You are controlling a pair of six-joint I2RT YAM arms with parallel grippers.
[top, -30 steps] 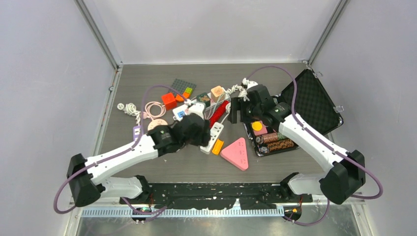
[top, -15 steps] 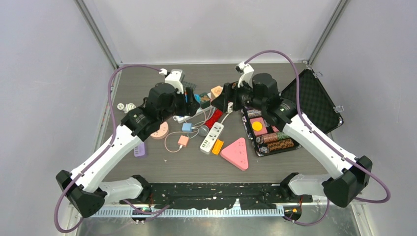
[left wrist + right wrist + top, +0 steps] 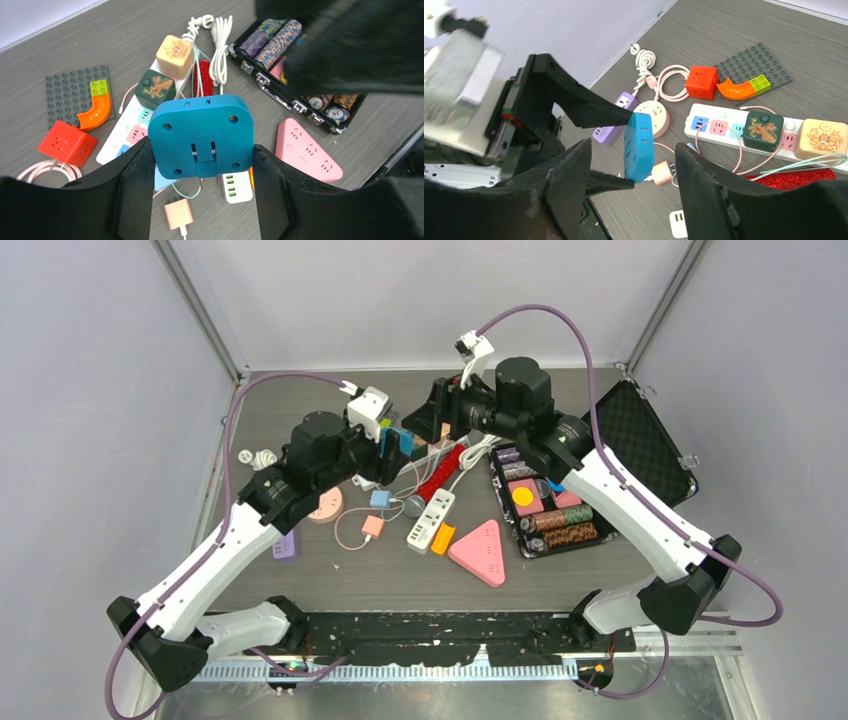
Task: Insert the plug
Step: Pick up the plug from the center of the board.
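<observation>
Top view: the plug (image 3: 403, 442) is mostly buried in the left gripper (image 3: 390, 448), only a sliver of blue shows. Left wrist cam: the plug's flat back blocks most of the USB strip (image 3: 236, 182). Its prongs barely peek out below, can't make out their shape. The right arm (image 3: 350, 40) is a dark blur over the far part of the chip case (image 3: 280, 94). Right wrist cam: the plug's edge-on so its face is unreadable, the red glitter thing (image 3: 796, 176) runs behind the right finger (image 3: 744, 200), and the USB strip is chopped by the same finger.
</observation>
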